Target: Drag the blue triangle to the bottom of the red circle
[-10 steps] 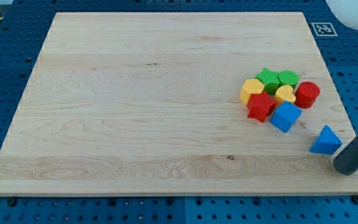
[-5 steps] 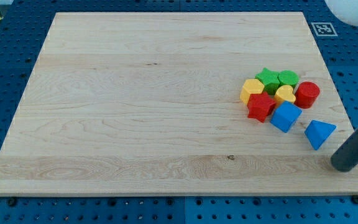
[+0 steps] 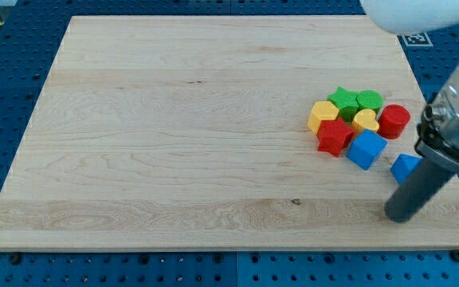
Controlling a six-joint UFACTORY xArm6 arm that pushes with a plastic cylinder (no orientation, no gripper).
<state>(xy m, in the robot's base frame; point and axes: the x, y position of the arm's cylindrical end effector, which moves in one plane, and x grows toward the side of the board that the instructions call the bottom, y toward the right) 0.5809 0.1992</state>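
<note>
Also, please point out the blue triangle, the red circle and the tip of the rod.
blue triangle point(image 3: 405, 167), camera view, on its visible left part beside the rod.
red circle point(image 3: 394, 119), camera view, on its top face.
my tip point(image 3: 401, 217), camera view, at the rod's lower end.

Lab: blue perforated bench point(image 3: 22, 267), fiducial tag point(image 3: 415, 37), wooden board point(image 3: 174, 143)

Blue triangle point(image 3: 404, 166) — largely hidden behind the rod; only its left portion shows, so its full outline cannot be confirmed. The arm body above the rod is cut off by the view's right and top edges. Yellow heart-like block point(image 3: 366, 121) is partly covered by its neighbours — shape uncertain. Contact between my tip point(image 3: 401, 215) and the triangle cannot be judged.
</note>
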